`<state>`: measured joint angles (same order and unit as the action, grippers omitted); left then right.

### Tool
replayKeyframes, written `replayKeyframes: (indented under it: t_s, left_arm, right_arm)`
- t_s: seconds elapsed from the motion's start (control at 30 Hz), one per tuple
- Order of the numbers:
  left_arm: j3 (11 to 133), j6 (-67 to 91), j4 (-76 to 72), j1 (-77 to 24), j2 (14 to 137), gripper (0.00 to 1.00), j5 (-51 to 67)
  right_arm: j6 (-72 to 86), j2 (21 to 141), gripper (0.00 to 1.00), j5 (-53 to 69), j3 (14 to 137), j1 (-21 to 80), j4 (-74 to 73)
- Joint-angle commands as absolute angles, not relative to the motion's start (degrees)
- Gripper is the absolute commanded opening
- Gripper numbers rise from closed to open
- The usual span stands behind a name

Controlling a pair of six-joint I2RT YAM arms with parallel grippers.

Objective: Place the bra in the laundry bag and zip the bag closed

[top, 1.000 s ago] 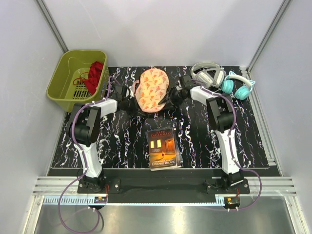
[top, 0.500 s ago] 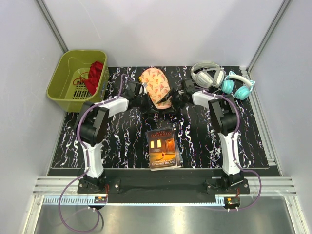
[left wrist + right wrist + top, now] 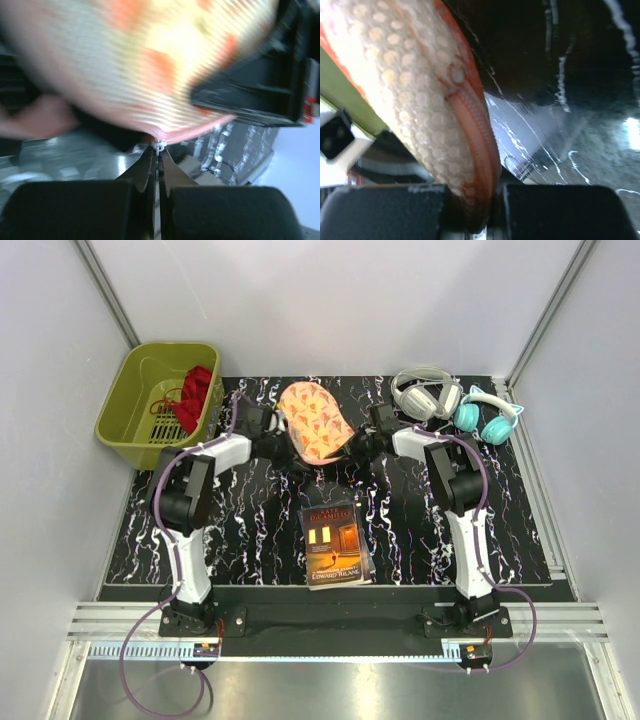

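The peach-pink printed laundry bag (image 3: 314, 421) is held tilted above the mat at the back centre, between both arms. My left gripper (image 3: 287, 449) is at its left lower edge. In the left wrist view its fingers (image 3: 150, 167) are shut on the small white zip pull (image 3: 160, 148) under the blurred laundry bag (image 3: 150, 65). My right gripper (image 3: 347, 451) is at the bag's right lower edge. In the right wrist view the right gripper (image 3: 481, 220) is shut on the laundry bag (image 3: 410, 100) at its pink zip edging (image 3: 479, 150), beside white mesh. The bra is hidden.
An olive-green basket (image 3: 118, 400) with a red cloth (image 3: 192, 398) stands at the back left. A book (image 3: 335, 543) lies on the mat in front of the bag. White headphones (image 3: 425, 392) and teal headphones (image 3: 487, 417) lie at the back right.
The right gripper has closed on the bag's zip edge. The left gripper swung right with the zip pull, then back left, and the bag now sits tilted.
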<state>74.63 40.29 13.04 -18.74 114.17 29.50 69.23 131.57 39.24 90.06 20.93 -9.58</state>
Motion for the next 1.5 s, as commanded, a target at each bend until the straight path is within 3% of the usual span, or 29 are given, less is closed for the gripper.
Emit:
replayKeyframes:
  t_s: [0.0,0.27,0.33,0.37,0.4,0.53,0.63,0.83,0.93,0.97,1.07,1.2,1.47]
  left_arm:
    - [77.07,32.71,21.16,-10.64,113.90,0.00,25.84]
    - [84.55,29.97,26.02,-9.49,117.77,0.00,30.32]
    - [84.20,30.93,25.23,-11.41,117.51,0.00,31.46]
    - [83.59,32.85,24.35,-12.03,116.81,0.00,31.90]
    - [82.89,34.26,21.56,-12.65,116.20,0.00,32.25]
    - [80.16,40.59,16.27,-15.11,114.17,0.00,32.17]
    - [81.11,43.06,14.50,-16.52,114.52,0.00,32.17]
    - [83.58,44.73,14.41,-19.94,115.49,0.00,32.26]
    - [84.46,45.00,14.50,-21.53,115.84,0.00,32.52]
    - [84.55,45.26,14.41,-21.71,115.84,0.00,32.52]
    - [84.11,44.91,14.59,-21.71,115.93,0.00,32.52]
    - [83.58,42.90,16.43,-20.31,115.84,0.00,31.47]
    - [82.00,33.50,25.47,-8.71,114.17,0.00,25.49]
  right_arm:
    - [65.92,132.71,0.00,40.51,89.56,17.58,-8.35]
    - [60.39,136.39,0.00,42.36,98.06,16.35,-13.87]
    - [59.07,137.46,0.13,41.93,100.88,16.26,-16.25]
    - [58.98,137.81,0.24,41.66,102.90,16.26,-18.43]
    - [58.97,137.55,0.44,41.40,103.09,16.26,-19.15]
    - [62.48,132.38,0.85,39.91,97.57,16.61,-19.16]
    - [65.81,126.41,0.93,39.46,91.42,17.57,-14.80]
    - [70.83,127.87,0.84,39.99,89.91,19.60,-10.55]
    - [72.07,129.10,0.74,38.24,91.57,20.04,-10.20]
    - [72.33,129.63,0.59,37.97,92.19,19.95,-10.20]
    - [72.42,130.95,0.46,35.69,93.86,19.51,-10.28]
    - [71.55,132.63,0.04,36.03,94.57,18.29,-10.72]
    - [63.82,133.41,0.00,38.84,94.48,14.24,-14.32]
